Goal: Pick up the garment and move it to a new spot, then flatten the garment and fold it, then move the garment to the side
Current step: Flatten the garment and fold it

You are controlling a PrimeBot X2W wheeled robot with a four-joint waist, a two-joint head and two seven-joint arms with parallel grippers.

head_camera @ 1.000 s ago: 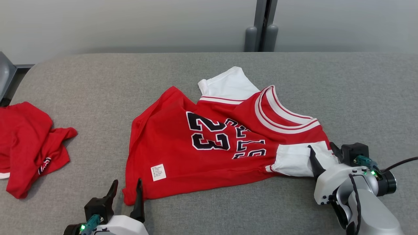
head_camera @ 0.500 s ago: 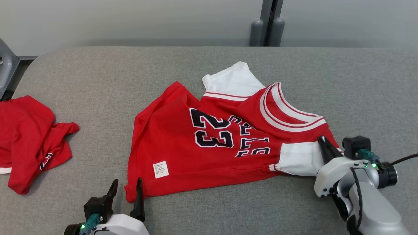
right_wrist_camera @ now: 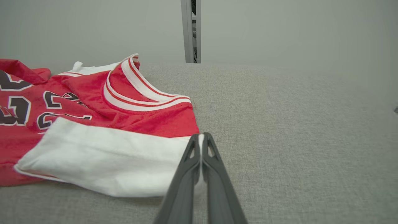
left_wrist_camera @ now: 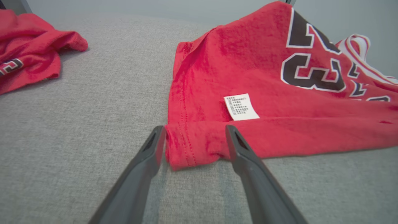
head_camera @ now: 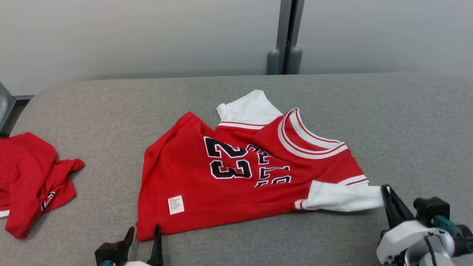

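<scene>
Right fingers (right_wrist_camera: 190,161), apart a second ago, are now pinched together on the edge of the white sleeve (right_wrist_camera: 102,155), and that sleeve is drawn out flatter toward the right! Left fingers (left_wrist_camera: 150,152) stay wide apart, straddling the near left hem corner of the red jersey (head_camera: 192,184), which lies in the middle of the bench (head_camera: 369,111). At the left, a second red cloth (head_camera: 26,177) is cut off by the frame edge.
</scene>
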